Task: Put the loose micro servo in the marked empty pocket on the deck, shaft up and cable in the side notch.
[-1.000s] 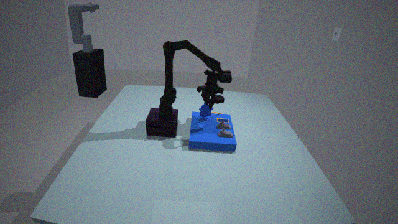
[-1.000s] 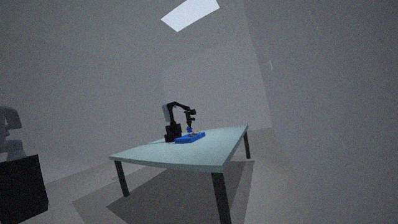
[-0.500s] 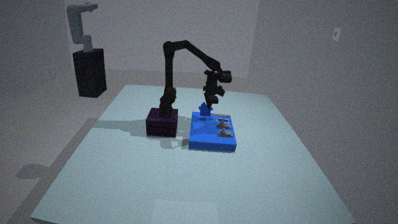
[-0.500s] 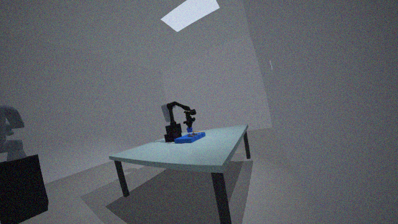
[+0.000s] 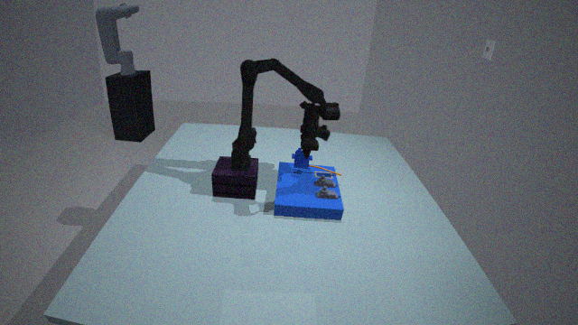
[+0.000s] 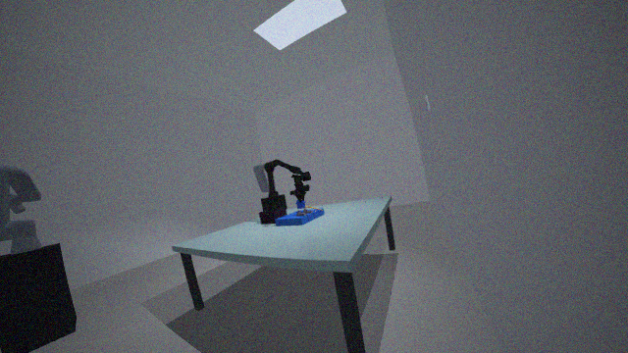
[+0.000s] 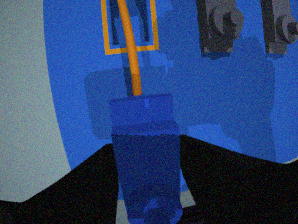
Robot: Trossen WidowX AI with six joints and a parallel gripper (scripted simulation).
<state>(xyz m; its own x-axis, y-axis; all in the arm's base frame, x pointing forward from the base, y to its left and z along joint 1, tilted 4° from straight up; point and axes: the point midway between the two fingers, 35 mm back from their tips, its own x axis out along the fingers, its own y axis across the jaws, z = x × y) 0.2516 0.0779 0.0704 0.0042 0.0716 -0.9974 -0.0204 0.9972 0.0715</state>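
Note:
The blue micro servo (image 5: 302,160) (image 6: 300,205) (image 7: 146,162) is held between the black fingers of my gripper (image 5: 307,155) (image 7: 145,148), which is shut on it. It hangs above the back part of the blue deck (image 5: 295,200) (image 6: 289,222) (image 7: 67,95). Its ears stick out at the sides in the top view, and a round boss shows at the bottom of the wrist view. Its orange cable (image 5: 332,171) (image 7: 133,65) stretches over the orange-outlined empty pocket (image 7: 115,51), which lies beyond the servo in the wrist view. The servo's underside and the side notch are hidden or unclear.
Two grey servos (image 5: 325,181) (image 7: 217,25) sit in the deck beside the pocket, in a row toward the near edge in the top view. The arm's dark base block (image 5: 235,181) (image 6: 273,208) stands left of the deck on the pale table (image 5: 253,257) (image 6: 275,242).

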